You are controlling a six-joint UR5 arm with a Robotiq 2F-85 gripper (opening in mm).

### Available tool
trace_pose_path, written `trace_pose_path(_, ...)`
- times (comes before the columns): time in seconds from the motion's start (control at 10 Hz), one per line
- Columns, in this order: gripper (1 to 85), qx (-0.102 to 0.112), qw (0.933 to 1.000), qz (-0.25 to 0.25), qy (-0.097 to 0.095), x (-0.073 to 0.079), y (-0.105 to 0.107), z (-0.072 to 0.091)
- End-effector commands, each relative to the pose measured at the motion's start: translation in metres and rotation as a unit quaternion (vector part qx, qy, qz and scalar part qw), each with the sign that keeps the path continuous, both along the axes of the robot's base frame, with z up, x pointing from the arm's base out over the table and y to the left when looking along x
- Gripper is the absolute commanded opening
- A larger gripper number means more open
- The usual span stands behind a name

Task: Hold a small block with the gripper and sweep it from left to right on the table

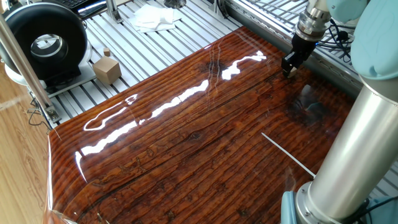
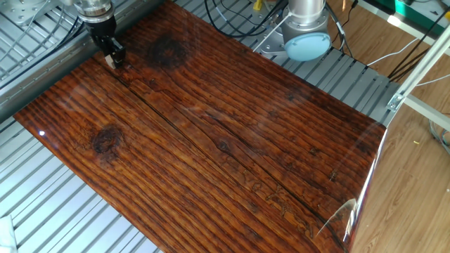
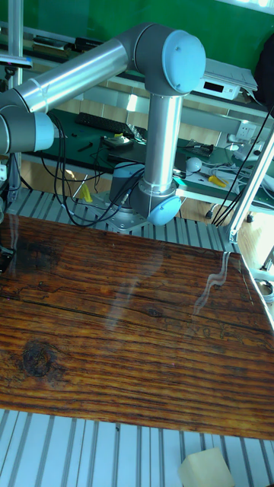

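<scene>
A slatted aluminium frame (image 1: 155, 37) surrounds the work area, with pale wood flooring (image 2: 415, 176) beyond it. A black round fan (image 1: 43, 40), a tan cube with a knob (image 1: 107, 68) and white cloth (image 1: 152, 17) sit on the slats. A green wall (image 3: 228, 30) backs a cluttered workbench (image 3: 205, 179); overhead light glares in streaks.

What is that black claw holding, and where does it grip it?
The gripper pinches the small block by its opposite sides between its jaws, low over the table.

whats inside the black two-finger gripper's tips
A tiny pale tan wooden cube sits pinched in the black two-fingered gripper, low over the glossy reddish-brown wooden table. The fingers cover most of the cube; contact with the table is unclear.
</scene>
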State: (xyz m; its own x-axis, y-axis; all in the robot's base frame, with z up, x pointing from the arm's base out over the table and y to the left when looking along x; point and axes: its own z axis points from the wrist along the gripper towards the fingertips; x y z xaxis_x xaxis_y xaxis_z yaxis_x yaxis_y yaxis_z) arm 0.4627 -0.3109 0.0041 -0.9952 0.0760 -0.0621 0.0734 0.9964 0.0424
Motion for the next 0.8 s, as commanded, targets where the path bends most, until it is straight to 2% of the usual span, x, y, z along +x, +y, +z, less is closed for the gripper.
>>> trace_pose_path(0.0,39.7,0.004,1.0000,-0.006,-0.005,0.0021,0.0005,0.0012)
trace_pose_path(0.7,24.7,0.004,0.9999,-0.015,-0.002,0.0011,0.0003,0.0014)
